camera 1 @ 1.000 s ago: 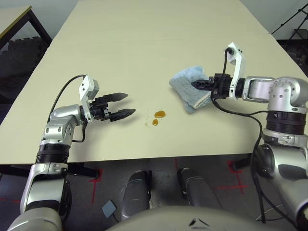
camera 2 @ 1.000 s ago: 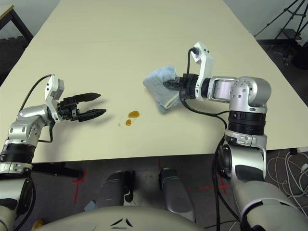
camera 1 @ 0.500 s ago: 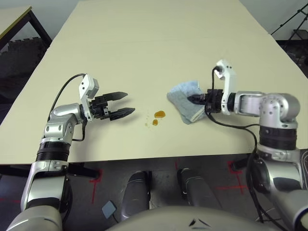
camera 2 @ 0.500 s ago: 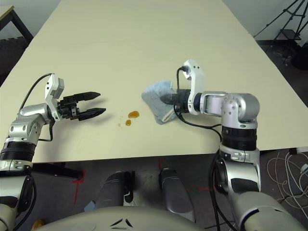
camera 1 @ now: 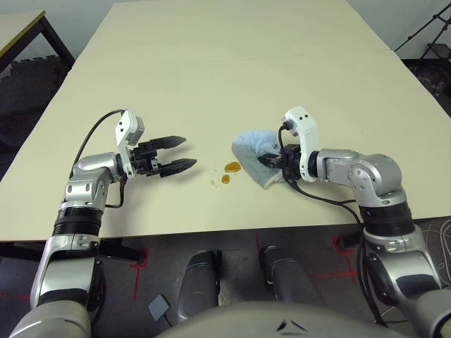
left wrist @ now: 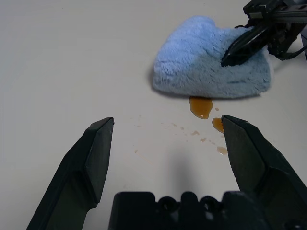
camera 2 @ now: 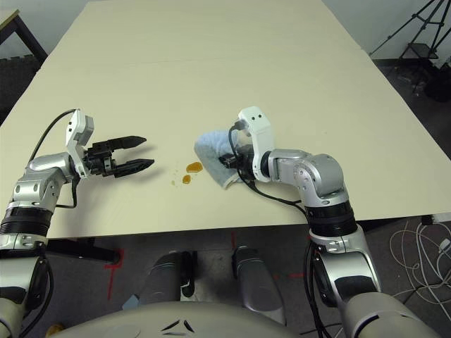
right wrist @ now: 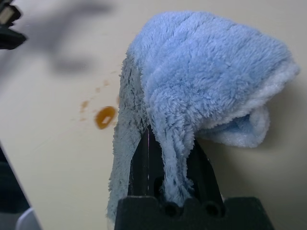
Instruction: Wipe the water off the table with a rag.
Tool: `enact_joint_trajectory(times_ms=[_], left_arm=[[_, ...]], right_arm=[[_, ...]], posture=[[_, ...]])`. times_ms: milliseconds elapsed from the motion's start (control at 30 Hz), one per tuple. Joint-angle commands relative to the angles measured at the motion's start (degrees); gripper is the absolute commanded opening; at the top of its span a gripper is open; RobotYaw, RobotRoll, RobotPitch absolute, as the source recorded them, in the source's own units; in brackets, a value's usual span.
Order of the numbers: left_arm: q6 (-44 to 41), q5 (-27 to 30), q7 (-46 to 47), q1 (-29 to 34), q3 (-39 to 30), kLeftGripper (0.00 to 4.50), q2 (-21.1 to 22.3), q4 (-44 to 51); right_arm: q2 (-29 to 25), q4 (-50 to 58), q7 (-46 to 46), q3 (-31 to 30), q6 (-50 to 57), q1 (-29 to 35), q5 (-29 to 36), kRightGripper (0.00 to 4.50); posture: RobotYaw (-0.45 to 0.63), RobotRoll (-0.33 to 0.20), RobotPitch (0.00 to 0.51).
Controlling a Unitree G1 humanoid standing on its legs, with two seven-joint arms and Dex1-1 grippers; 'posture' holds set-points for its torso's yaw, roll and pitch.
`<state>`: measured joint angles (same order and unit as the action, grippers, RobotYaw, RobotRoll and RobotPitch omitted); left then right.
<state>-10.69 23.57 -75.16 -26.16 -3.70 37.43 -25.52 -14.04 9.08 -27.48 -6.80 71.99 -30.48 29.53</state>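
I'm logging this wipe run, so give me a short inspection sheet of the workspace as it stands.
Surface: table, pale beige top, bare apart from the spill and the cloth.
Job's things: water, amber drops with small specks beside them; rag, light blue, rumpled, its edge right beside the drops.
Clutter: nothing seen.
Grippers: left gripper open, above the table, apart from the drops; right gripper shut on the rag.
Cables: black cable looping over the left forearm.
Surroundings: second table, dark floor with red marks.
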Motion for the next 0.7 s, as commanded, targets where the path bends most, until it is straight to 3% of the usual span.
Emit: enact_joint_trajectory(times_ms=[33, 433, 567, 700], left_arm=[[-0.03, -0.47, -1.12, -0.14, -0.52, 4.50, 1.49, -0.76], [-2.13, 0.82, -2.00, -0.12, -2.40, 4.50, 3.18, -0.26], [-2.18, 0.71, -1.88, -0.02, -2.49, 4.50, 3.11, -0.12], [-2.05, 0.65, -1.81, -0.03, -2.52, 4.50, 3.00, -0.22]], right_arm=[[2.42, 0.73, -1.38, -4.34, 2.30, -0.22, 1.90, 0.01], [3.75, -1.67, -3.88, -8.30, 1.70, -2.93, 1.63, 0.01], [3.62, -5.31, -1.59, -6.42, -0.98, -3.67, -1.01, 0.01], [-0.82, -14.31, 0.94, -0.98, -7.57, -7.49, -5.25, 0.01]], posture=[[-0.16, 0.000, 0.131], [-0.14, 0.000, 0.142], [-0.14, 0.000, 0.144], [-0.14, 0.000, 0.144]])
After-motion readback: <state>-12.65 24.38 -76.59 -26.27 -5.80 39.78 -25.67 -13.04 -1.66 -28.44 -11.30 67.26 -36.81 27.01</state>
